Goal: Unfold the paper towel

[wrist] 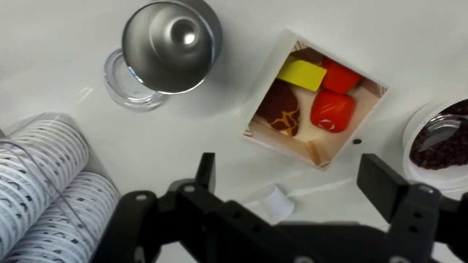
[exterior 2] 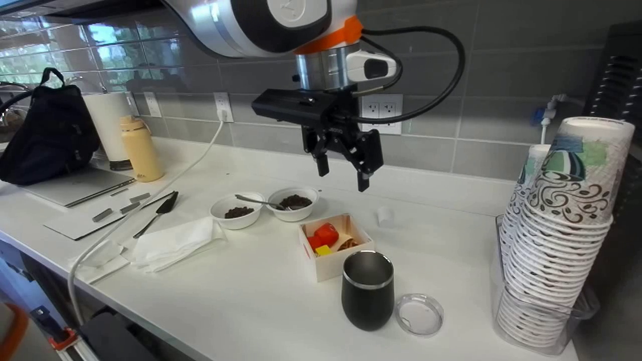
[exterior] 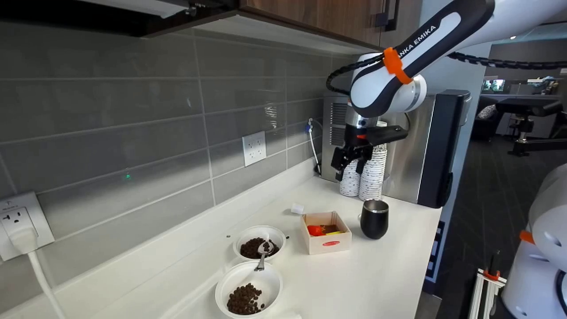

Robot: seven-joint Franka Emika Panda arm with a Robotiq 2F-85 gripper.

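You have the white bench (exterior 2: 251,301) in both exterior views, and your arm (exterior: 427,42) extends over it. Your tool (exterior 2: 343,175) hangs above the bench, spread wide apart. In an exterior view you see the paper towel (exterior 2: 175,244) lying folded on the bench, well apart from the tool. Nearer the tool sits a pale box (exterior 2: 332,268). Just beside the paper towel is a white bowl (exterior 2: 239,222); beside the box stands a black tumbler (exterior 2: 367,300), a clear lid (exterior 2: 420,315) next to it.
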